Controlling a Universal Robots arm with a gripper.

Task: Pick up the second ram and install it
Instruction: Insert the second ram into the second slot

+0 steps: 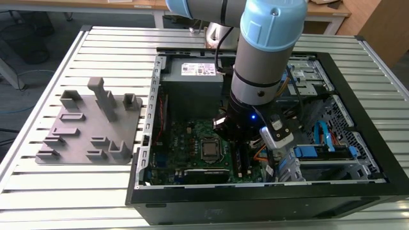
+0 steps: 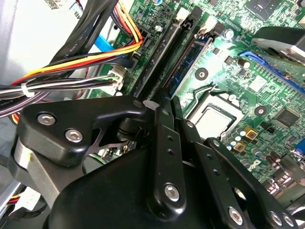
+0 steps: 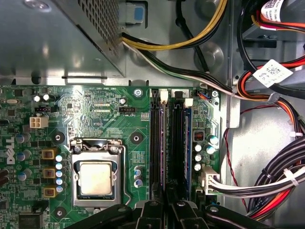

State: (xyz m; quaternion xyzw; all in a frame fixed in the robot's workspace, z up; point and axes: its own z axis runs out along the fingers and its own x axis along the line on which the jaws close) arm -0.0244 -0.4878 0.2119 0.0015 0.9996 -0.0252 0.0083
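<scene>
Table (image 1: 76, 191): slatted metal top; carries an open computer case and, towards the exterior view's left, a grey fixture plate (image 1: 89, 132) with upright blocks.
Computer case (image 1: 357, 96): black, lying on its side, side panel off.
Arm (image 1: 265, 52): reaches down into the case above the green motherboard (image 3: 95, 109).
Cables (image 3: 281, 181): black, red and yellow bundles run beside the board.
Processor socket (image 3: 96, 177): metal-capped, just beside the memory slots (image 3: 156, 143).
Gripper (image 2: 164, 107): directly over the slots. Jaws drawn close together; whether anything is between them, I cannot tell.
Second ram (image 2: 188, 62): blue stick standing seated in the outer slot; also visible in the first wrist view (image 3: 188, 143).
</scene>
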